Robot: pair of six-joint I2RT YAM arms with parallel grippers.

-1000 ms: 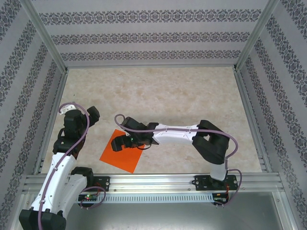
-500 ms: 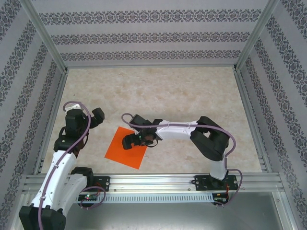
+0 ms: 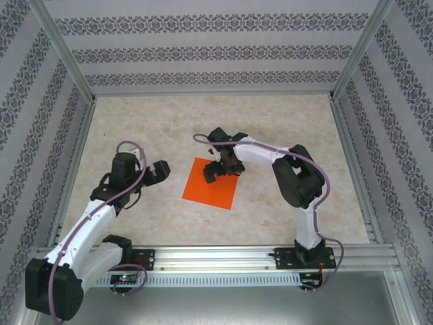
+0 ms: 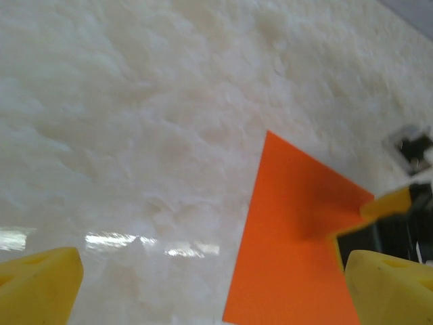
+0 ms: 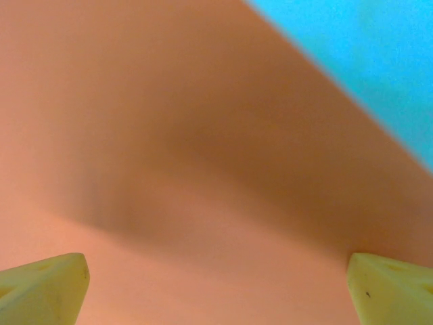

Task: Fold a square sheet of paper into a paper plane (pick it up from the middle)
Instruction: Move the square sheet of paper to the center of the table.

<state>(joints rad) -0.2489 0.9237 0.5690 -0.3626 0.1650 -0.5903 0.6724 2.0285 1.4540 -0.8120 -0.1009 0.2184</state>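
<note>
Aluminium rail at the near edge carries our two bases, and from there we reach out over the table. Our left gripper hangs nearest, its jaws spread wide and holding nothing, just left of the sheet and apart from it. The sheet lies flat and unfolded a little short of centre, turned slightly askew to the rail. Our right gripper sits low over its far part, jaws likewise spread with nothing between them; its own camera is too close and blurred for us to say whether the fingers touch the paper. We judge the pick-up to be the risky part: thin paper lying flat offers no edge to pinch, so closing on it could skid it along or crumple it instead of raising a clean ridge. The right gripper also seems nearer the far edge than the middle, which could lift the sheet lopsided and spoil later creases. The left could nudge the near corner if it swings in. The table is pale, marbled and glossy, so it should give little grip. Beyond it stand patterned walls framed by metal posts.
</note>
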